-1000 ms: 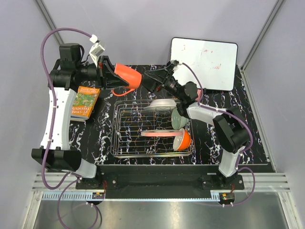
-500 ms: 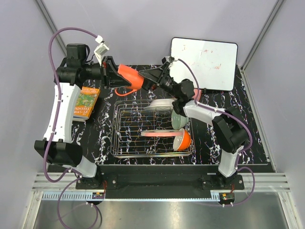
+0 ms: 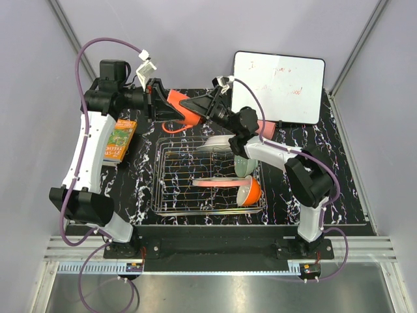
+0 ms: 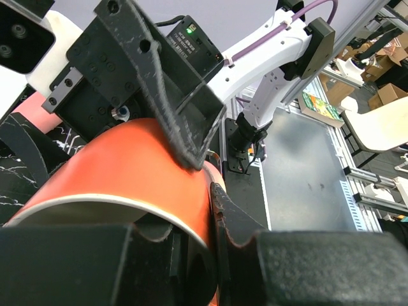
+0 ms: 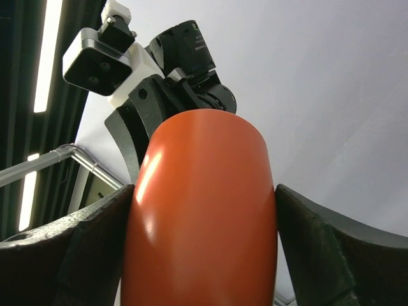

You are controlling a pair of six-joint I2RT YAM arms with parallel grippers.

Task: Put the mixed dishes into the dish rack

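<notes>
The orange-red mug [image 3: 177, 104] hangs in the air behind the dish rack [image 3: 159, 176], lying on its side between both arms. My left gripper [image 3: 163, 104] is shut on its rim, one finger inside and one finger [image 4: 229, 217] outside the wall [image 4: 127, 159]. My right gripper [image 3: 193, 107] comes from the other end, its two fingers against opposite sides of the mug's body [image 5: 204, 217]. In the rack stand a white plate [image 3: 221, 141], a pale green bowl [image 3: 245, 164], a pink-and-cream plate [image 3: 218, 183] and an orange bowl [image 3: 251, 190].
A green-orange book [image 3: 118, 139] lies left of the rack under my left arm. A whiteboard [image 3: 280, 85] leans at the back right. Something pink [image 3: 265, 128] peeks out behind my right forearm. The rack's left half holds only bare prongs.
My right gripper has moved left onto the mug and its fingers have come in against the sides. My left arm has shifted the mug slightly right, still gripping the rim.
</notes>
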